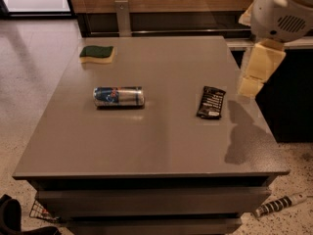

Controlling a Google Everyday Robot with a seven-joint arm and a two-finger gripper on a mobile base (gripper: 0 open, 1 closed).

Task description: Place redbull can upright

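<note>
The redbull can, blue and silver, lies on its side on the grey table, left of the middle, with its long axis running left to right. My gripper, cream-coloured, hangs from the white arm at the upper right. It is above the table's right edge, well to the right of the can and apart from it. It holds nothing that I can see.
A flat dark snack wrapper lies right of centre, just left of the gripper. A green and yellow sponge sits at the far left corner. A wooden counter and a metal post stand behind the table. The arm's shadow falls on the table's right side.
</note>
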